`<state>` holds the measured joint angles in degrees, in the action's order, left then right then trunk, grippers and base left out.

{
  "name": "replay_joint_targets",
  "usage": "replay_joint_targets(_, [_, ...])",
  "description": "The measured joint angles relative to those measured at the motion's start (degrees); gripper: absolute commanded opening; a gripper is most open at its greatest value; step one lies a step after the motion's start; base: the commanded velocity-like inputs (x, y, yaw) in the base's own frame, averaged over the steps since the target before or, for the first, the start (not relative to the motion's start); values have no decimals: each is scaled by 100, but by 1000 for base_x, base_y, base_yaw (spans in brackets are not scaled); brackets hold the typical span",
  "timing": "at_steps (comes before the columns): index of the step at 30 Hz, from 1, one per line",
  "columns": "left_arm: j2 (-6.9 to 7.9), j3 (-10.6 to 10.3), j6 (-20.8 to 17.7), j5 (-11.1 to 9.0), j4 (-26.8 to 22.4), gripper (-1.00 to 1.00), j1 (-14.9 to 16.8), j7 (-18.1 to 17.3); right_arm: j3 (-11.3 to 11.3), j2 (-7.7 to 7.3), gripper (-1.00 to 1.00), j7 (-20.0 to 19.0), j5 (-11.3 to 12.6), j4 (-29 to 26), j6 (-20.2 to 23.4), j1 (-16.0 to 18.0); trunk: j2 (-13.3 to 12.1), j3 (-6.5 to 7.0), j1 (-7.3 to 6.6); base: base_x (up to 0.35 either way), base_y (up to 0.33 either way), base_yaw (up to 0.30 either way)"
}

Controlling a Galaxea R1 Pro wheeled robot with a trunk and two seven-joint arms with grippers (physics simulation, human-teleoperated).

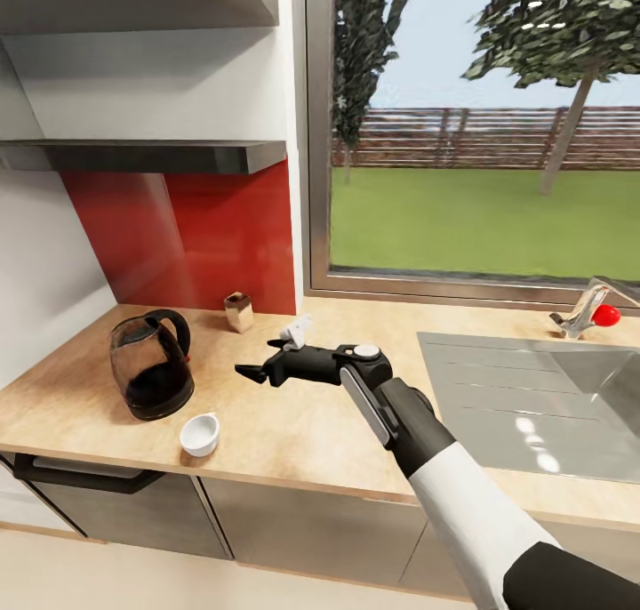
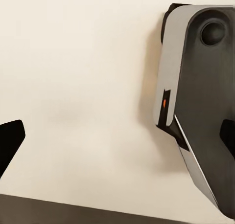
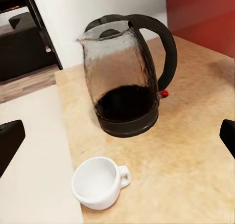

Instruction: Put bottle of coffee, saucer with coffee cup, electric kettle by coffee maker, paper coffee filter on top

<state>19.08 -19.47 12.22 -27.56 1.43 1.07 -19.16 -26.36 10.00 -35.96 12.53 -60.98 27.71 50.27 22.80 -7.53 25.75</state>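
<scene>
The electric kettle [image 1: 151, 365] [image 3: 128, 82] stands upright at the left end of the kitchen countertop [image 1: 293, 432]. The white coffee cup [image 1: 199, 434] [image 3: 99, 181] sits just in front of it near the counter's front edge. My right gripper [image 1: 262, 361] [image 3: 117, 138] hovers open over the counter to the right of both, pointing at them and holding nothing. A small tan thing [image 1: 238, 311] by the red wall looks like the paper coffee filter. The dark kitchen shelf [image 1: 142, 155] hangs above. My left gripper [image 2: 117, 138] is open over pale floor. Coffee maker, bottle of coffee and saucer are out of view.
A small white angular part is mounted on my right gripper. A steel sink [image 1: 533, 397] with a faucet [image 1: 580, 312] and red knob [image 1: 607, 316] fills the counter's right side. A window runs behind. Part of my own base [image 2: 196, 87] is beside the left gripper.
</scene>
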Motion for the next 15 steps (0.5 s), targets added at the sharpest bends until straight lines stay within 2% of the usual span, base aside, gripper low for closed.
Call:
replay_joint_targets(3, [0,0,-3,19,0,100,0,-3,-1,0,100,-86,-5,5,-2,7,0,0,0,0,3,0])
replay_joint_targets(6, [0,0,-6,30,0,100,0,-4,-1,-64,100,-128,-7,7,-4,10,-1,0,0,0,144,0])
replay_joint_targets(15, [-6,8,-15,33,0,100,0,-4,19,-171,100,-111,-11,16,-7,11,-1,0,0,1,276,0])
